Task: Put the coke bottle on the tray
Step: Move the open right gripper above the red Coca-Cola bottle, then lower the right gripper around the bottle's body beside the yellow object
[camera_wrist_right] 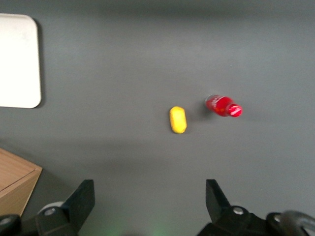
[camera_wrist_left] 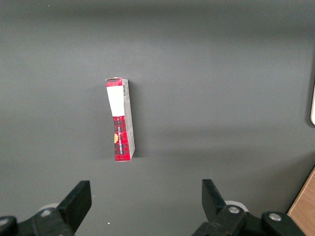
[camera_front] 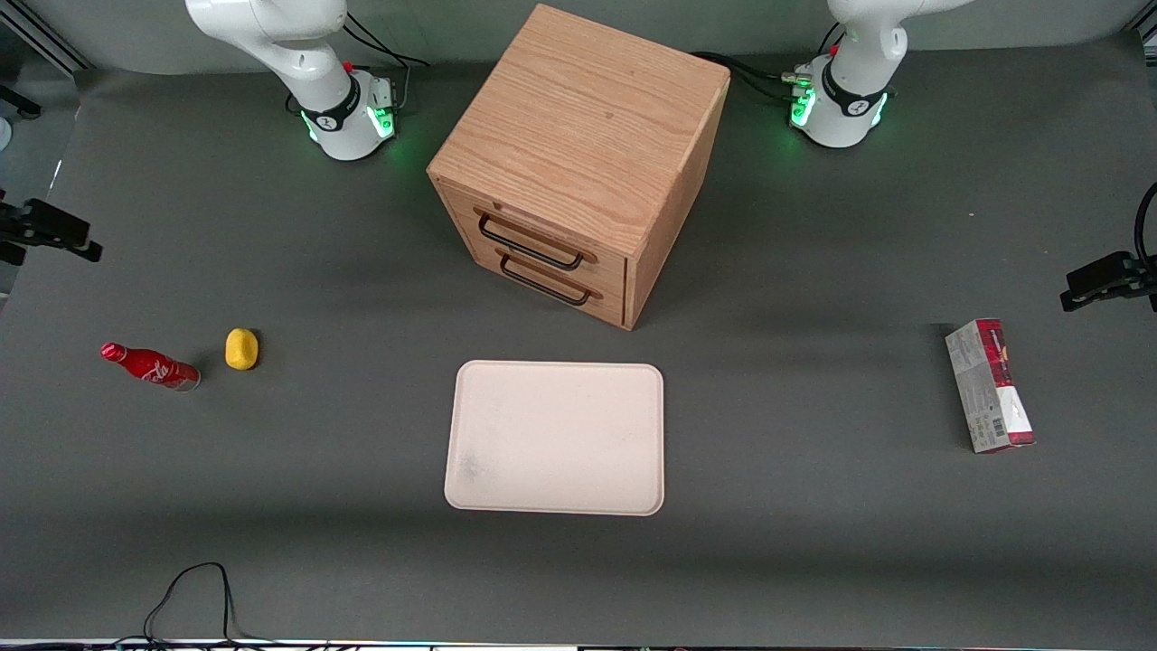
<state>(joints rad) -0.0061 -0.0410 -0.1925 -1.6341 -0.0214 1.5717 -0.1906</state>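
Coke bottle (camera_front: 149, 365) first: small, slim and red, with a red cap and a shiny base. Sits on the grey table (camera_front: 813, 542) toward the working arm's end, at about nine o'clock from the tray (camera_front: 556, 434) in the front view, well apart from it. Looks upright, though hard to be sure. Probably light and hard, with a smooth round side, so likely slippery and quick to tip or roll. Best to pinch around the wide red body, not the thin neck or the cap. Squeeze firmly, but not too hard.

Gripper (camera_wrist_right: 149, 206) hangs high above the table, fingers spread wide, holding nothing. Not touching the bottle yet.

Little yellow lump (camera_front: 241, 349), like a lemon, just beside the bottle at about three o'clock from it, between bottle and tray. Could get bumped by a finger on the way down, so worth going in with care. Wooden drawer cabinet (camera_front: 578, 163) at twelve o'clock from the tray, near it but apart. Red-and-grey carton (camera_front: 990, 386) at about three o'clock from the tray, toward the parked arm's end, well out of the way. Nothing on the tray, so plenty of room for the bottle.
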